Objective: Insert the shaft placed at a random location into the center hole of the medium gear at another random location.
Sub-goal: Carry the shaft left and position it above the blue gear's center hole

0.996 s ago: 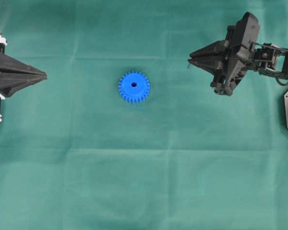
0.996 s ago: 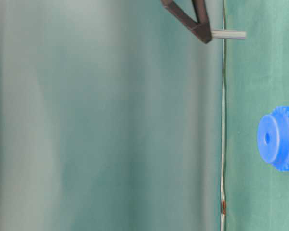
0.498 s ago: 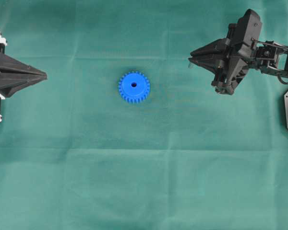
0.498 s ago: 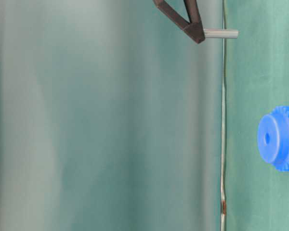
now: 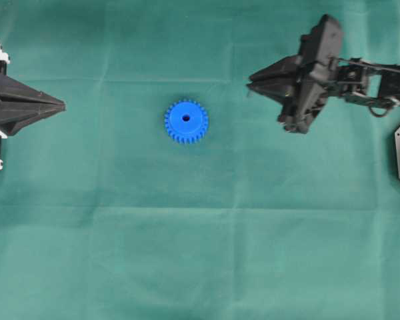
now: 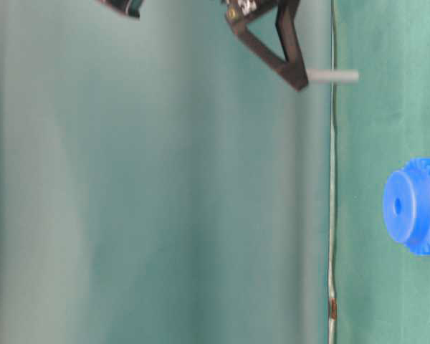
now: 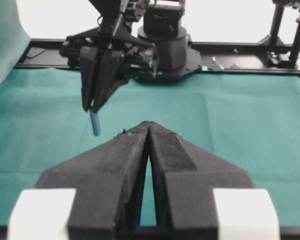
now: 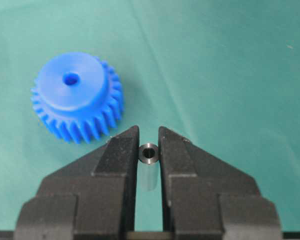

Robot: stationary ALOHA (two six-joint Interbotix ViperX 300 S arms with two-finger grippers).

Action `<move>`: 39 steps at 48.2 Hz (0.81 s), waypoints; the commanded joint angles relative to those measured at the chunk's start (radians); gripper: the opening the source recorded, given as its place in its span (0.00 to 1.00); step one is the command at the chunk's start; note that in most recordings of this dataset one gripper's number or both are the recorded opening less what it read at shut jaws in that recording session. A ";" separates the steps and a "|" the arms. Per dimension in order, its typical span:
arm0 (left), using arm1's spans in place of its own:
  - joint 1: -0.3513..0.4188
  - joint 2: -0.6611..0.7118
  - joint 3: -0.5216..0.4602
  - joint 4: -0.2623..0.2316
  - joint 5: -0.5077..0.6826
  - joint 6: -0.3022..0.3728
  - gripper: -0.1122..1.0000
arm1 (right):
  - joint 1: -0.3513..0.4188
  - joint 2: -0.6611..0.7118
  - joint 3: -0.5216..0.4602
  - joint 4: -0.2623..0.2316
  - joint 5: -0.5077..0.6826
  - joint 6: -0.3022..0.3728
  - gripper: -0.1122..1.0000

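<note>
Matt blue plastic gear (image 8: pixel 76 96), shiny metal shaft (image 8: pixel 149 153), green cloth (image 5: pixel 200 253).

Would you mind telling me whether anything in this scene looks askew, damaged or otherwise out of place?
Nothing stands out. The medium gear lies flat on the green cloth, hub up, its center hole clear. The right gripper holds the shaft squarely between its jaws, above the cloth. The left gripper rests shut at the edge.

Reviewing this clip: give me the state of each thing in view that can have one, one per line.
shaft: clamped between the right gripper's jaws, off the cloth, hanging upright.
medium gear: flat on the green cloth, hub up, untouched.
center hole: empty.
right gripper: shut on the shaft, to the right of the gear, not over it.
left gripper: shut, empty, at the left edge.
</note>
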 commanded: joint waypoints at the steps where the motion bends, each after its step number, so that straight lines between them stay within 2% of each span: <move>1: 0.003 0.003 -0.020 0.002 -0.005 -0.002 0.10 | 0.025 0.031 -0.071 0.006 -0.012 0.000 0.21; 25: 0.003 0.005 -0.020 0.003 -0.008 -0.009 0.10 | 0.103 0.236 -0.318 0.006 -0.003 0.000 0.21; 39: 0.003 0.003 -0.020 0.002 -0.006 -0.009 0.10 | 0.112 0.281 -0.367 0.005 0.012 0.000 0.21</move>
